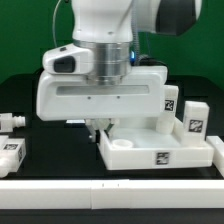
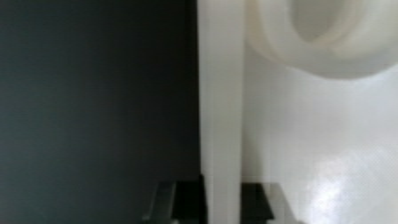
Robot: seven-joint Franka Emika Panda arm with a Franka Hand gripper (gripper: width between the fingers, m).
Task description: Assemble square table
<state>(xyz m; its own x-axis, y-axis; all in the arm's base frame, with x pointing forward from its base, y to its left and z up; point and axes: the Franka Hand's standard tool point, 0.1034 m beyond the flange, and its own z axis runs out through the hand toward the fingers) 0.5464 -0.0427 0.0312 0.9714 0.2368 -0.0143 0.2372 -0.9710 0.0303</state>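
The white square table top [image 1: 165,152] lies on the dark table at the exterior view's right, with a round corner socket [image 1: 121,145] and a tag on its front rim. My gripper [image 1: 97,128] reaches down at its left rim. In the wrist view the rim [image 2: 222,90] runs up between my two dark fingers [image 2: 178,203], which stand on either side of it, shut on it. A corner socket [image 2: 329,30] shows beside the rim. Two white legs [image 1: 10,121] [image 1: 12,153] lie at the left. Two tagged legs [image 1: 196,118] [image 1: 170,100] stand at the right.
A long white bar [image 1: 110,188] runs along the front edge of the table. The arm's large white body [image 1: 100,90] hides the middle of the scene. Dark table surface [image 2: 89,100] lies beside the rim.
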